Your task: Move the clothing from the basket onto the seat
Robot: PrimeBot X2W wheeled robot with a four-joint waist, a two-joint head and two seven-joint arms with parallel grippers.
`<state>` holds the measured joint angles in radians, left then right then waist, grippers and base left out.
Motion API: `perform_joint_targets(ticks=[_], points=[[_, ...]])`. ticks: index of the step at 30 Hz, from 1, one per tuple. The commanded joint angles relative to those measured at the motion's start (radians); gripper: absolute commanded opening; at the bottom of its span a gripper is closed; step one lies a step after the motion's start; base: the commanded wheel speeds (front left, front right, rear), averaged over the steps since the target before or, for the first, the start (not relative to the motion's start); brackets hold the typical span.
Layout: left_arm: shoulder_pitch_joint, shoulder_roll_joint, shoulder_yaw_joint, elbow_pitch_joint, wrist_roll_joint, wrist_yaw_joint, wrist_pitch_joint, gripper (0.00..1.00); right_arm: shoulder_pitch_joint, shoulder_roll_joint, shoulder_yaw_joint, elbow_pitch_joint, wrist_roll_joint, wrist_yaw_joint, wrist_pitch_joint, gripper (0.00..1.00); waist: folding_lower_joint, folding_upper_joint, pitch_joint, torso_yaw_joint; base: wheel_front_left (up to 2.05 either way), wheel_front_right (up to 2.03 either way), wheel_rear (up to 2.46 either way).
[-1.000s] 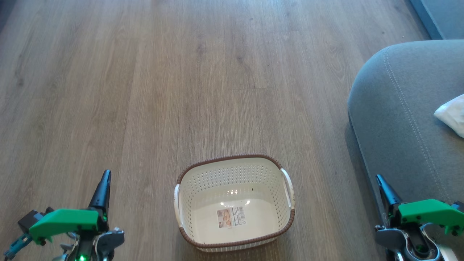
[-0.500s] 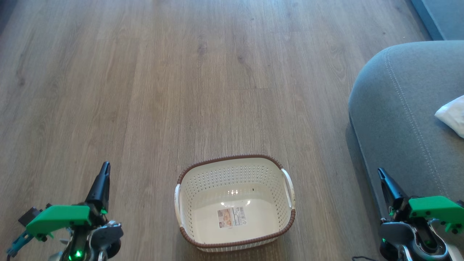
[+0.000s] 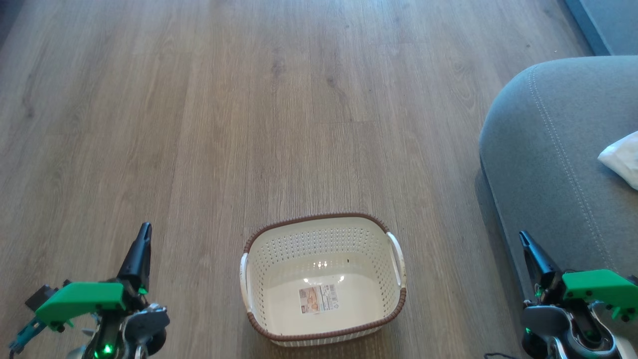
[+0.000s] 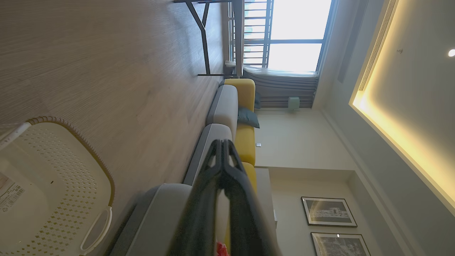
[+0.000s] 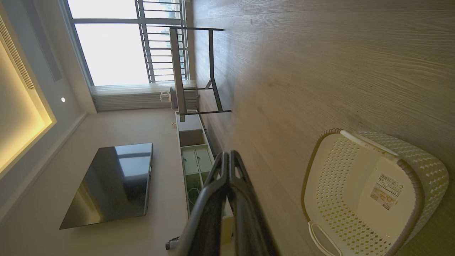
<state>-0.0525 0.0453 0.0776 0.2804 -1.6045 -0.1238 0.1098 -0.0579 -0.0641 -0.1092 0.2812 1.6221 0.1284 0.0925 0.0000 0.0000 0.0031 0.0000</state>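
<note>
Perforated cream basket [image 3: 319, 244] is sitting on woodgrain floor [image 3: 199, 124] near the rounded grey seat [image 3: 548, 149]. Left tool [image 3: 145, 228] and right tool [image 3: 523, 236] are hanging pinched together.

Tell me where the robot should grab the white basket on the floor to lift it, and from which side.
Probably the white right-side handle: it arches out from the brown rim of the basket, leaving a gap a finger could slip through. The basket stands upright and empty, so come down from above on that side. The right gripper is shut and must open first.
</note>
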Motion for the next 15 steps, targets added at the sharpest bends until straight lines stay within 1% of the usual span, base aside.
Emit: perform_joint_targets(ticks=[1, 15], points=[[-0.056, 0.005, 0.036, -0.035, -0.004, -0.007, 0.003, 0.00, -0.048, -0.001, 0.015, -0.037, 0.003, 0.002, 0.005, 0.00, 0.0000, 0.0000, 0.000, 0.000, 0.00, 0.00, 0.00], [-0.056, 0.005, 0.036, -0.035, -0.004, -0.007, 0.003, 0.00, -0.049, 0.002, 0.011, -0.037, 0.000, 0.002, 0.008, 0.00, 0.0000, 0.0000, 0.000, 0.000, 0.00, 0.00, 0.00]])
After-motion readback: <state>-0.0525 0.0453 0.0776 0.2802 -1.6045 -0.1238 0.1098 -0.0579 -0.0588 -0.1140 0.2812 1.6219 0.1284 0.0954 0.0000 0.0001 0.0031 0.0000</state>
